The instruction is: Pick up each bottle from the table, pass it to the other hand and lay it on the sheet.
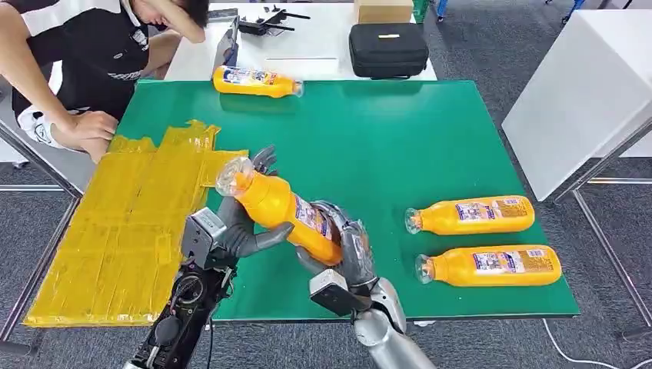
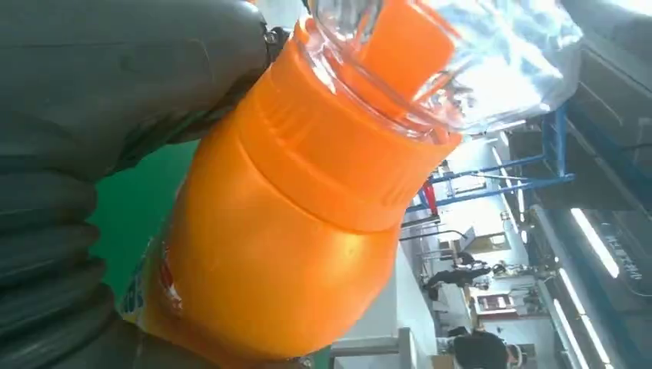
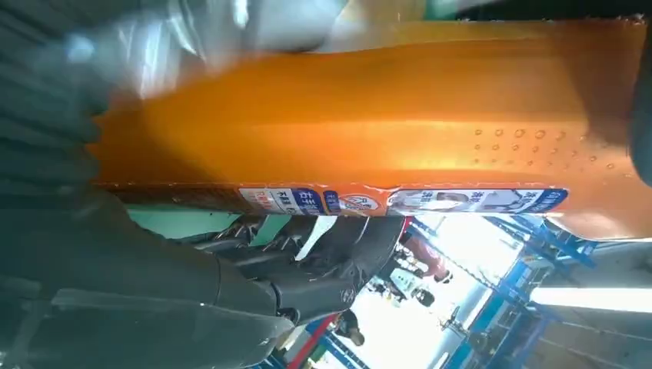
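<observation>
An orange bottle (image 1: 281,207) with a clear cap hangs tilted above the green table (image 1: 384,138), cap end up and toward the yellow sheet (image 1: 131,223). My left hand (image 1: 238,231) grips its upper part near the neck, thumb underneath. My right hand (image 1: 346,246) wraps its lower, labelled end. In the left wrist view the bottle (image 2: 292,254) sits against my left hand (image 2: 92,115). The right wrist view has the bottle's side (image 3: 369,131) lying across my right hand (image 3: 115,254). Three more orange bottles lie on the table: one at the back (image 1: 257,81), two at the right (image 1: 470,215) (image 1: 489,266).
A person sits at the back left, one hand (image 1: 92,127) resting by the sheet's far corner. Behind the green table, a white table carries a black case (image 1: 388,48) and a cardboard box (image 1: 383,11). A white cabinet (image 1: 584,92) stands to the right.
</observation>
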Robot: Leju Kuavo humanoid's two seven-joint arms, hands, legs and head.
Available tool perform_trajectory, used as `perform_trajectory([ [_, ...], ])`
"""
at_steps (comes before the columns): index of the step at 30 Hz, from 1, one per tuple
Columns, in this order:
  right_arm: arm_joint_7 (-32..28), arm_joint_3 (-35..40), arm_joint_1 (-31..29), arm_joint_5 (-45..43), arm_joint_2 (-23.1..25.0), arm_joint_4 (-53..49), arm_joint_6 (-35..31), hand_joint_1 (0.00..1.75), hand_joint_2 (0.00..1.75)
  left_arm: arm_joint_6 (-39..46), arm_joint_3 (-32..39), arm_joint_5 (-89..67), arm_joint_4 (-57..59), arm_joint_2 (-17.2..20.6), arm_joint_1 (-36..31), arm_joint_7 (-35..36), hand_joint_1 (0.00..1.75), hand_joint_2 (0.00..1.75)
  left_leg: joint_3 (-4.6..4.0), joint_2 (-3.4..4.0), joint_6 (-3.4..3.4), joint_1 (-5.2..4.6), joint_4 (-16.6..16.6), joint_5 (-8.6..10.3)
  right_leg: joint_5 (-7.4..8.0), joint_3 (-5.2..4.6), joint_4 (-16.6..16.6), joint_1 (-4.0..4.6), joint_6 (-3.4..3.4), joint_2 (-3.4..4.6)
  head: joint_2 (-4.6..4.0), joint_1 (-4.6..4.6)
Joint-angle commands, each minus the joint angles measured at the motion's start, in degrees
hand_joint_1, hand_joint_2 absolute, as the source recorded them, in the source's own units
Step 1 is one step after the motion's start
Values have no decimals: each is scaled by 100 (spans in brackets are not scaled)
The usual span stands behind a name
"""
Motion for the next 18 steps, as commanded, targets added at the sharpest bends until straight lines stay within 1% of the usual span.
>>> perform_trajectory([
  [1, -24, 214, -217, 2, -114, 407, 94, 175, 175, -50, 36, 268, 166, 62, -143, -205, 30, 175, 8, 4, -7, 2, -2, 0, 0, 8, -3, 1, -1, 5, 0, 0],
  [2, -24, 214, -217, 2, -114, 407, 94, 175, 175, -50, 36, 268, 166, 62, -143, -205, 82, 175, 13, 4, -10, 3, -2, -1, -1, 15, -5, 2, -2, 6, 0, 0],
  [3, -24, 206, -222, 1, -120, 412, 105, 175, 175, -51, 52, 298, 170, 57, -143, -219, 140, 175, 10, 4, -9, 4, -1, -1, 0, 11, -4, 3, -1, 5, 0, 0],
  [4, -24, 206, -222, 1, -120, 412, 105, 175, 175, -51, 52, 298, 170, 57, -143, -219, 166, 175, 19, 7, -13, 6, -1, -4, -2, 21, -5, 5, -2, 9, 0, 0],
  [6, -22, 191, -244, -3, -129, 458, 144, 175, 175, -51, 60, 325, 215, 60, -146, -237, 173, 175, 9, 4, -7, 3, -2, -1, 0, 11, -4, 2, -1, 5, 0, 2],
  [8, -28, 186, -270, -7, -125, 507, 141, 175, 175, -50, 57, 339, 238, 57, -148, -248, 175, 175, 25, 10, -16, 6, 0, -6, -3, 27, -5, 4, -2, 13, 0, 0],
  [9, -28, 186, -270, -7, -125, 507, 141, 175, 175, -50, 57, 339, 238, 57, -148, -248, 175, 175, 9, 3, -7, 3, -2, -1, 0, 10, -4, 2, -1, 5, 0, 0],
  [12, -33, 185, -284, -10, -125, 527, 139, 175, 175, -50, 56, 342, 239, 55, -146, -251, 175, 175, 19, 6, -13, 5, -3, -2, -1, 20, -6, 3, -2, 9, 0, 0],
  [13, -36, 184, -291, -12, -122, 534, 138, 175, 175, -49, 56, 343, 238, 56, -146, -251, 171, 175, 13, 3, -9, 4, -2, -1, -1, 14, -5, 3, -1, 5, 0, 2],
  [17, -73, 144, -330, -40, -121, 561, 81, 175, 175, -45, 70, 344, 221, 60, -155, -251, 173, 175, 22, 11, -15, 6, 0, -5, -2, 23, -5, 5, -2, 14, 0, -2],
  [18, -77, 131, -329, -51, -127, 554, 66, 175, 175, -45, 71, 343, 208, 55, -152, -251, 173, 175, 12, 4, -9, 1, -3, 0, 0, 12, -4, 0, -1, 6, 0, 0],
])
